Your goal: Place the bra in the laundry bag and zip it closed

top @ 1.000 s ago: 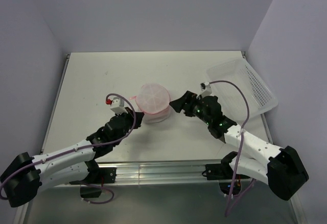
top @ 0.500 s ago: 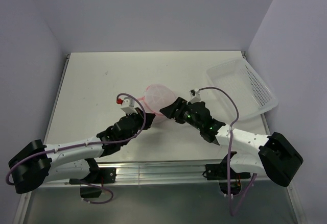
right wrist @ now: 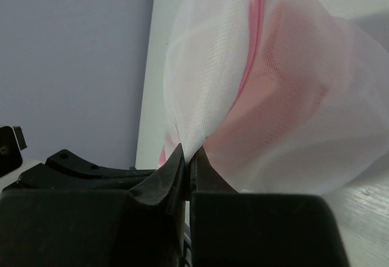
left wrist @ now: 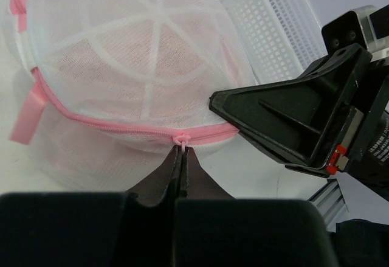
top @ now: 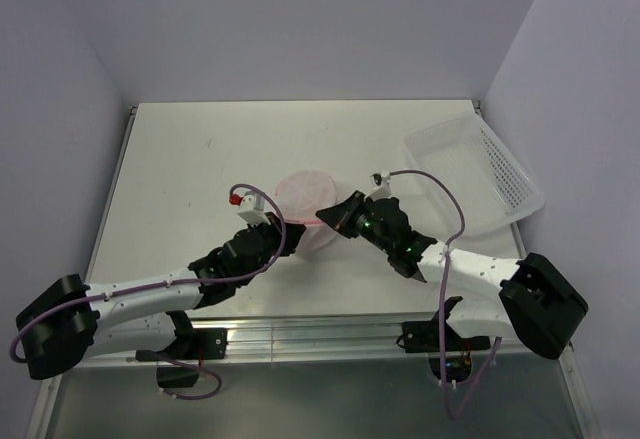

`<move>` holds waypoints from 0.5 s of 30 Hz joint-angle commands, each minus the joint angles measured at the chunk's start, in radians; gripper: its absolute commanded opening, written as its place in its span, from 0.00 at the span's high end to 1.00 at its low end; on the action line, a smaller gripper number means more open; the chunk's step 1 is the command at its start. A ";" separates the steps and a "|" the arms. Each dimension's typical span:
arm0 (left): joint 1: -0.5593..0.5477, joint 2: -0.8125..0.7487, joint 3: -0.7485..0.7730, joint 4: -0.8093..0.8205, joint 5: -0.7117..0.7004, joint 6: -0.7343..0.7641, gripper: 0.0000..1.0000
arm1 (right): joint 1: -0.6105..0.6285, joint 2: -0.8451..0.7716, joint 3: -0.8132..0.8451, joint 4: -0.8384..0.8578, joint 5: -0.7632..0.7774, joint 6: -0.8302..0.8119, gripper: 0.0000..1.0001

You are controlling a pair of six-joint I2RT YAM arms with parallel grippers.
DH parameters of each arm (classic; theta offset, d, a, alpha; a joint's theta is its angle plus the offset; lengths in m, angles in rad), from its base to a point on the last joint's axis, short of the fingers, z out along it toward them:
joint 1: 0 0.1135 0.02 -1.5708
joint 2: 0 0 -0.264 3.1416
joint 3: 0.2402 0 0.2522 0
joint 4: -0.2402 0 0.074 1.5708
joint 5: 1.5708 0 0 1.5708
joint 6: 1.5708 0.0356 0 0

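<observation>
The laundry bag (top: 305, 207) stands mid-table, a round white mesh pouch (left wrist: 134, 66) with a pink zipper rim. Through its mesh a pink shape shows, the bra (right wrist: 285, 78) inside. My left gripper (left wrist: 181, 151) is shut on the pink zipper pull (left wrist: 182, 139) at the bag's near side. Just to the right of it, my right gripper (right wrist: 193, 151) is shut on a fold of the bag's white mesh (right wrist: 200, 97). From above, the two grippers (top: 322, 221) meet at the bag's front edge, left arm from the lower left, right arm from the lower right.
A rigid white perforated plastic basket (top: 480, 174) sits at the table's right edge, behind the right arm. Purple walls close in the table on the left, back and right. An aluminium rail (top: 300, 334) runs along the near edge.
The right gripper moved left to the bag and shut on its mesh. The left gripper moved right with the zipper pull and stayed shut. The bag shifted and tilted.
</observation>
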 commanded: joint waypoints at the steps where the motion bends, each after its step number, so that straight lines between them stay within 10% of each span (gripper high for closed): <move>1: -0.008 -0.047 0.045 -0.011 -0.035 0.063 1.00 | -0.002 -0.004 0.039 0.015 0.049 -0.049 1.00; 15: 0.138 -0.243 -0.028 -0.378 -0.224 0.125 1.00 | -0.273 -0.033 0.057 -0.055 -0.205 -0.207 1.00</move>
